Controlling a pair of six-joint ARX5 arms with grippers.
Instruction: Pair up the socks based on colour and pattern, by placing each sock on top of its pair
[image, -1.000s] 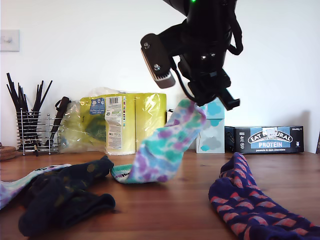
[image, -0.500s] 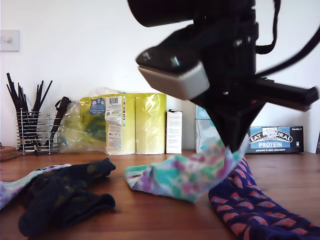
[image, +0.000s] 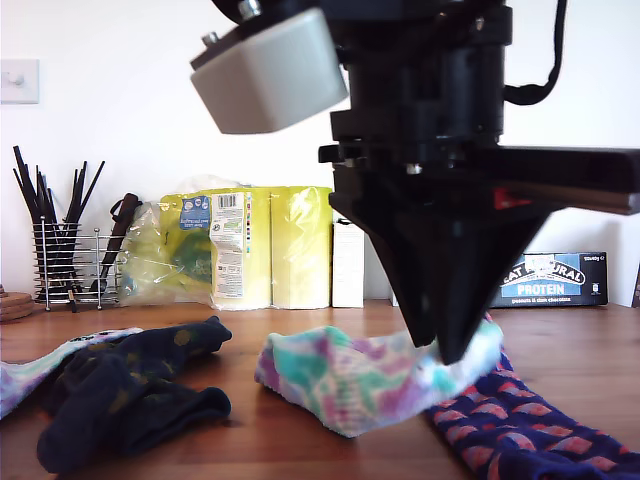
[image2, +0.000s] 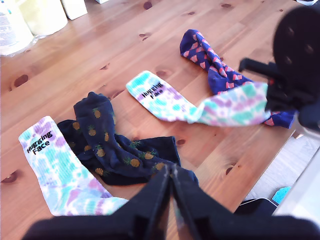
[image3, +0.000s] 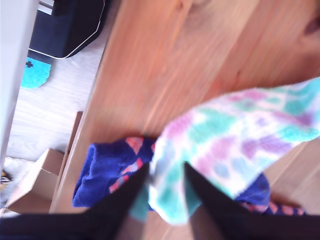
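You're working in a home, likely a kitchen or dining spot: a knotty wooden table (image: 300, 450) against a white wall, a light switch (image: 18, 80), paper-towel rolls (image: 255, 245), a wire utensil caddy (image: 65, 262) and a protein-bar box (image: 555, 280).

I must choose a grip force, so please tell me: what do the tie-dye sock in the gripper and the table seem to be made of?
The tie-dye sock held by my second gripper looks like soft knitted fabric, matte: it sags and folds limply. The table looks like wood with a smooth, slightly glossy finish: dark knots and grain lines show, though it could be a veneer.
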